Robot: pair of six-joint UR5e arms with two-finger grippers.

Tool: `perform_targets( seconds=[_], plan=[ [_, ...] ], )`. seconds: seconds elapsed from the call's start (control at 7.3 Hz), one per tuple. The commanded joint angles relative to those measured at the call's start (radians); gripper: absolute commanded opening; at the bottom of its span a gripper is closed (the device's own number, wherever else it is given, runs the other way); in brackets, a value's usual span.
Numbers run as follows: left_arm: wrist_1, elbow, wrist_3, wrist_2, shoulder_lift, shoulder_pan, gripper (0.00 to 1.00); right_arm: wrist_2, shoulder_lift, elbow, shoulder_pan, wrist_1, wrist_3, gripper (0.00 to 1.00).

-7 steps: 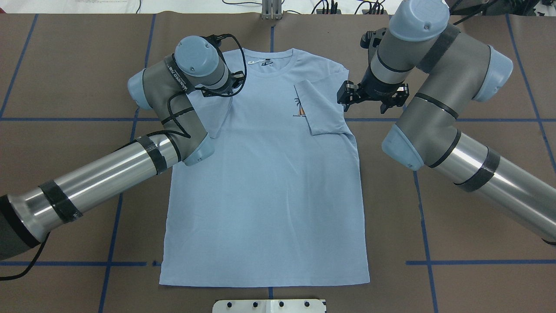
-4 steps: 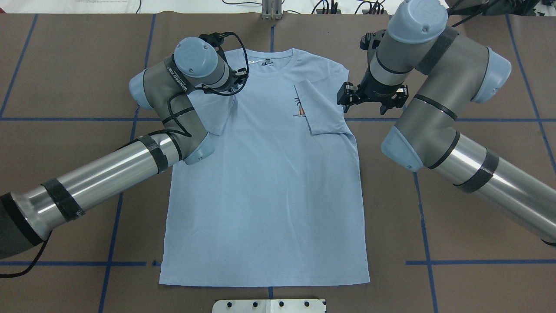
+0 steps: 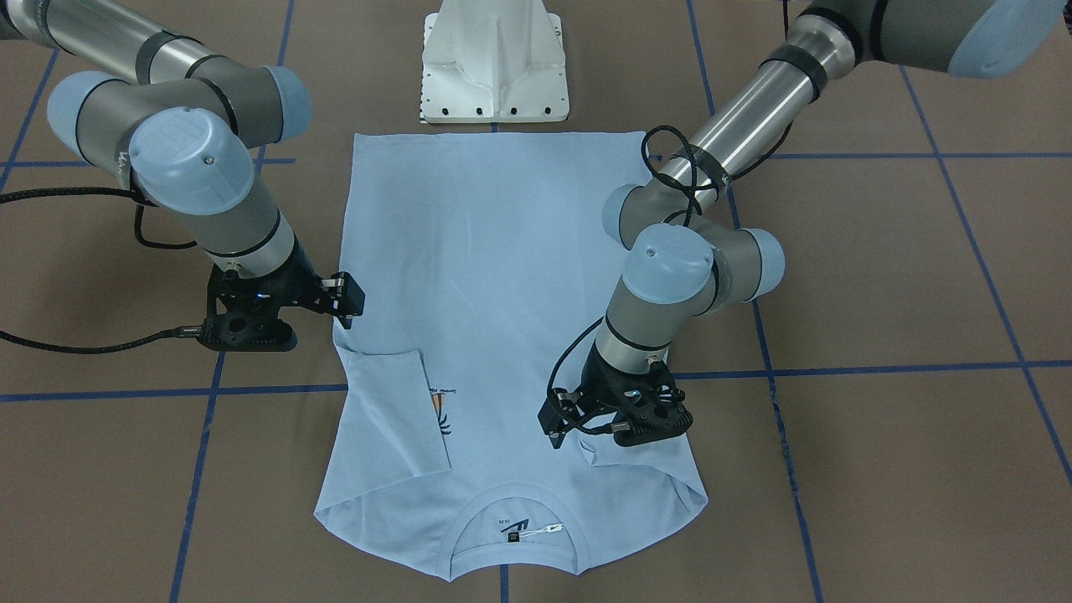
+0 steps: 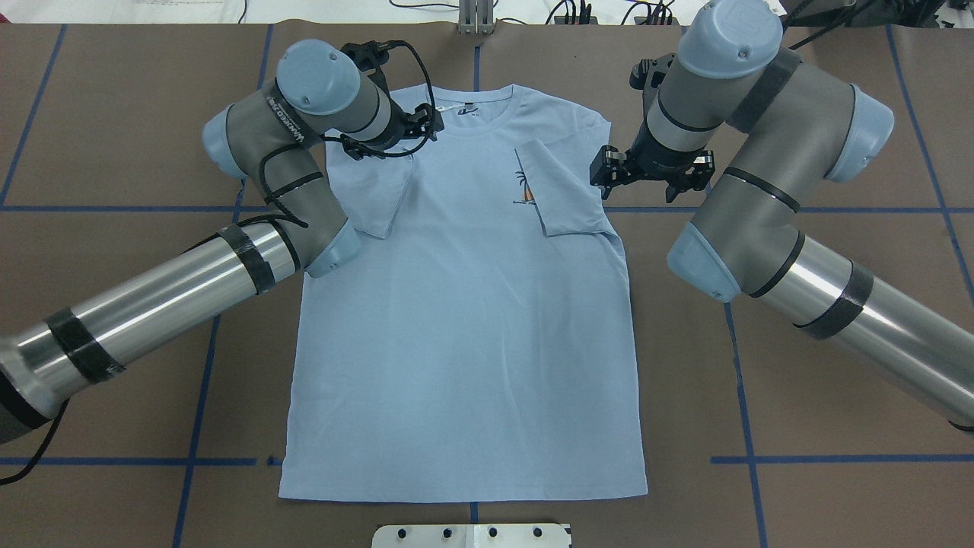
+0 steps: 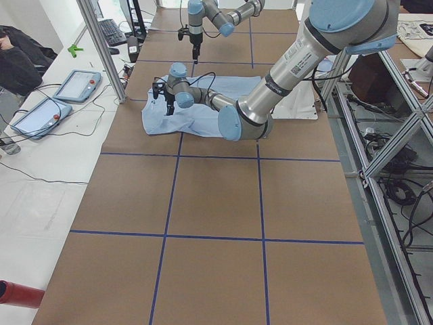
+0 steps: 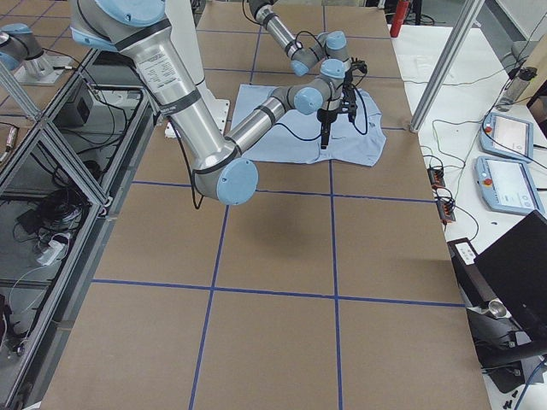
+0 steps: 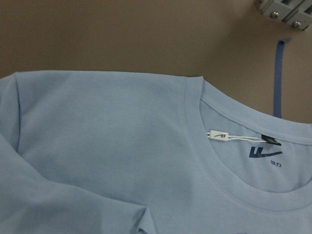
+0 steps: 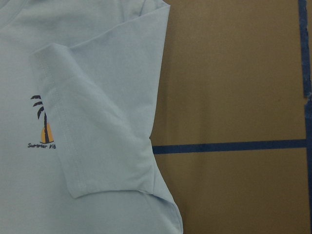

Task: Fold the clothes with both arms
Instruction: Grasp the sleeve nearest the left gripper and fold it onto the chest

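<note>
The light blue T-shirt [image 4: 464, 327] lies flat on the brown table, collar [image 7: 229, 161] at the far side. Both short sleeves are folded inward. The right sleeve [image 8: 97, 122] partly covers the palm print [image 8: 43, 122], and the left sleeve [image 4: 380, 198] lies on the chest. My left gripper [image 3: 624, 431] hovers over the left shoulder near the collar. My right gripper [image 3: 251, 331] hangs just off the shirt's edge beside the folded right sleeve. Both point down and are open. No cloth hangs from either.
The white pedestal base [image 3: 494, 67] stands at the near hem. Blue tape lines [image 4: 837, 459] cross the brown table cover. Cables and a metal bracket [image 4: 475, 17] sit beyond the far edge. A person [image 5: 17, 54] and tablets [image 5: 74, 84] are beside the table's end.
My left arm has risen a little and its gripper has opened above the left sleeve, which now lies folded flat. The right arm has barely moved.
</note>
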Motion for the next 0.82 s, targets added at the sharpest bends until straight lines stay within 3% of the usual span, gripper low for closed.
perform_targets(
  seconds=[0.0, 0.14, 0.41, 0.69],
  plan=[
    [0.101, -0.163, 0.051, -0.050, 0.105, -0.012, 1.00, 0.000, -0.001, 0.009, -0.003, 0.000, 0.005, 1.00],
    [0.220, -0.293, 0.144, -0.050, 0.166, -0.015, 1.00, 0.002, -0.010, 0.029, -0.004, 0.002, 0.030, 1.00],
    [0.274, -0.555, 0.209, -0.050, 0.370, -0.021, 1.00, -0.003, -0.126, 0.110, -0.053, 0.171, 0.162, 1.00],
    [0.335, -0.785, 0.268, -0.055, 0.554, -0.020, 1.00, -0.147, -0.270, 0.274, -0.213, 0.192, 0.286, 1.00]
  ],
)
